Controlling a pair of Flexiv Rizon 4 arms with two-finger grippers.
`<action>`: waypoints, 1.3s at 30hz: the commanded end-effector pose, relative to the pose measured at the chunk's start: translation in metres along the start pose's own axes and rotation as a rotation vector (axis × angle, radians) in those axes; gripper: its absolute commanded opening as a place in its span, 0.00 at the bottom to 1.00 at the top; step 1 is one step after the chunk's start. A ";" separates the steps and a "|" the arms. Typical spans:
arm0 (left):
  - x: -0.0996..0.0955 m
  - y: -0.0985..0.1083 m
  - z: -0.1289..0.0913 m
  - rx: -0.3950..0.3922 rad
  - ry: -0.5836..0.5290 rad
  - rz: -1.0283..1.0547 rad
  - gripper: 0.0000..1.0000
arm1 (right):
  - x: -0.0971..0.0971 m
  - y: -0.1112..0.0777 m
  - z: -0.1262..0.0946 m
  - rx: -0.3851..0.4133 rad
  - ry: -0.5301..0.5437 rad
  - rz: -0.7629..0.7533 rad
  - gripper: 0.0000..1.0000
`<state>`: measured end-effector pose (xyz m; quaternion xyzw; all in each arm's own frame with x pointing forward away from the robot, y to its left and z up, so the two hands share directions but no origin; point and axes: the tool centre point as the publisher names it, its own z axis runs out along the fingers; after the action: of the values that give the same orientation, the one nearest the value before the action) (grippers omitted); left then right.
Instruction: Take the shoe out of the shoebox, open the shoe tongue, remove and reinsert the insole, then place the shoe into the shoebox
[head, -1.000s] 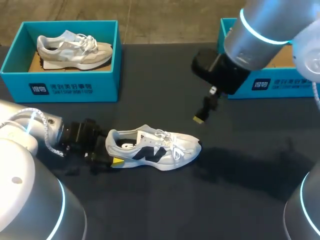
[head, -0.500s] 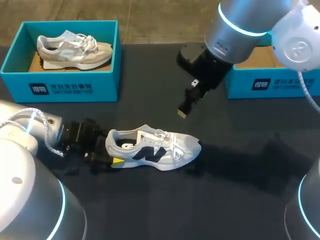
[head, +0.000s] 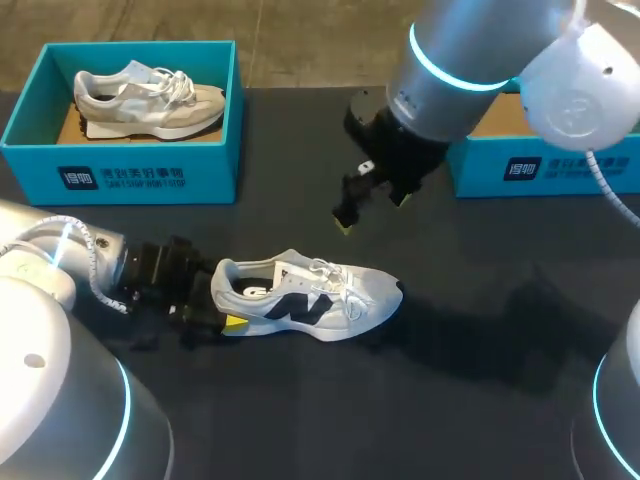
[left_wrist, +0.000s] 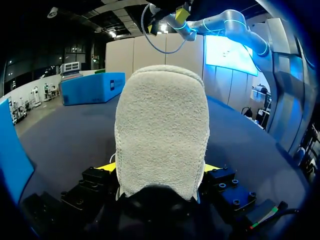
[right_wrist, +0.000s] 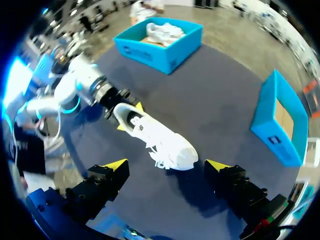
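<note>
A white shoe (head: 310, 297) with a dark side logo lies on its sole on the black table (head: 300, 400), toe pointing right. My left gripper (head: 223, 303) is at its heel, one yellow tip showing on the near side. In the left wrist view the grey heel (left_wrist: 161, 130) fills the gap of the left gripper (left_wrist: 161, 171), and both fingers press its sides. My right gripper (head: 372, 214) hangs open above and behind the shoe's front. From the right wrist view the right gripper (right_wrist: 167, 165) looks down on the shoe (right_wrist: 157, 137) from well above.
A teal shoebox (head: 120, 176) at the back left holds a grey shoe (head: 148, 100). A second teal box (head: 560, 170) at the back right stands partly behind my right arm; in the right wrist view this box (right_wrist: 272, 125) shows a bare cardboard floor.
My right arm has swung left and slightly nearer, from beside the right box to above the shoe's front. The left arm and the shoe have not moved.
</note>
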<state>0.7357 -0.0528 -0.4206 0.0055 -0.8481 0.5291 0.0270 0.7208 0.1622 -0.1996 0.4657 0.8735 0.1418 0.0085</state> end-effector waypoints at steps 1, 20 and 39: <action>0.000 0.000 0.002 -0.001 -0.001 0.000 0.00 | 0.014 0.003 0.006 0.035 -0.202 0.350 1.00; 0.000 0.000 0.002 -0.001 -0.001 0.000 0.00 | 0.031 0.027 0.076 0.053 -0.307 0.673 1.00; 0.000 0.000 0.002 -0.001 -0.001 0.000 0.00 | 0.035 0.033 0.153 0.156 -0.303 0.670 1.00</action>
<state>0.7356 -0.0529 -0.4206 0.0055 -0.8481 0.5291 0.0270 0.7440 0.2304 -0.3180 0.7427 0.6679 0.0291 0.0394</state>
